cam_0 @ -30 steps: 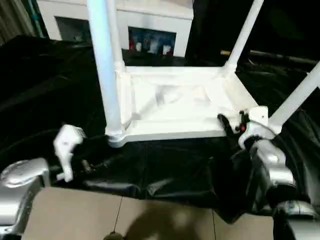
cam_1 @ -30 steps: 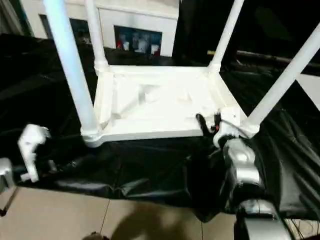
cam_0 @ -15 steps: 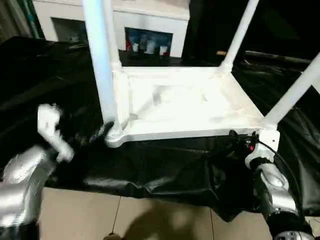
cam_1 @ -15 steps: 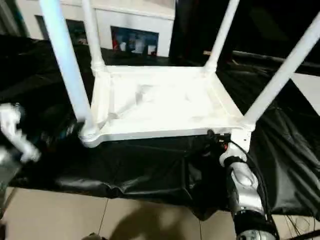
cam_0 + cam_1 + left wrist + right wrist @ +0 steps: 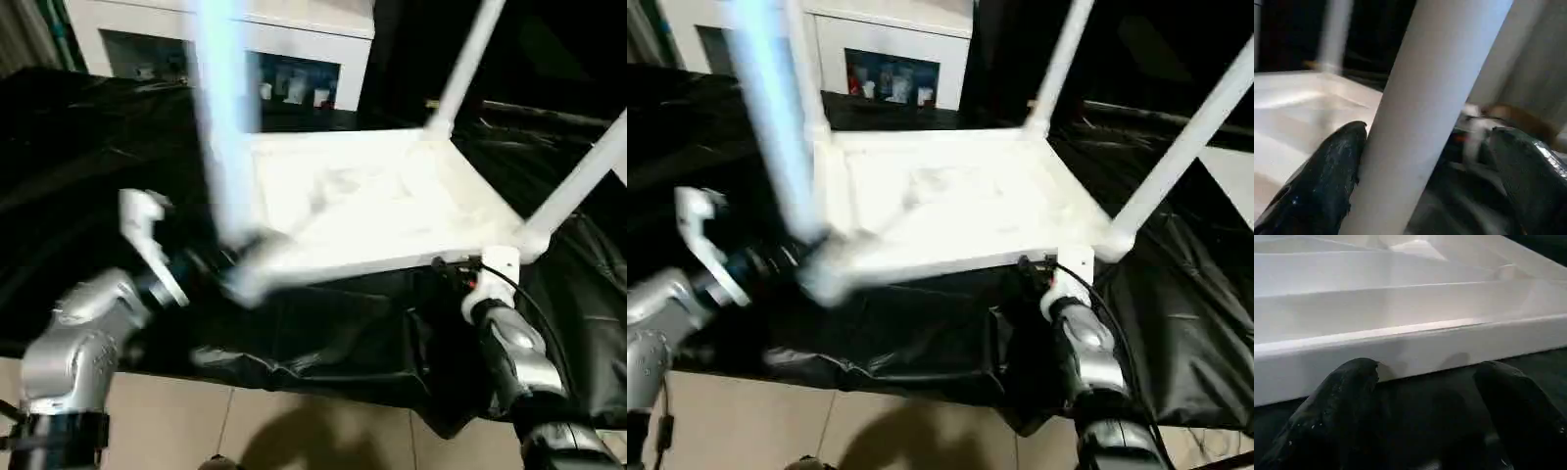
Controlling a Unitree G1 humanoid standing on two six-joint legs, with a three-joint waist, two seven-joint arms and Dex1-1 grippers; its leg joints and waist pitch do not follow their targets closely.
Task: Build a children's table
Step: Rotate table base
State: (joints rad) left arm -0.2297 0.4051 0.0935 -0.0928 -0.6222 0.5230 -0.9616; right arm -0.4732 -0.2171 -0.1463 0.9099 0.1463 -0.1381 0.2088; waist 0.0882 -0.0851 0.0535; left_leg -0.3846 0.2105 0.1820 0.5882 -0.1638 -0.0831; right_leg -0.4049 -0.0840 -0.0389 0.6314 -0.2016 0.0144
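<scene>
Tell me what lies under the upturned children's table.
The children's table rests on the black drape covering the work table. What lies beneath the drape is hidden, and the tabletop's downward face cannot be seen.

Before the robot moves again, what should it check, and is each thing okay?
1. All four legs in the upside-down table: ok.
2. Left gripper around the near-left leg, one finger touching it: ok.
3. Left gripper clamped tight: not ok.
4. Right gripper open, facing the top's rim, not holding it: ok.
5. Table flat on the black cloth: cannot tell.
</scene>
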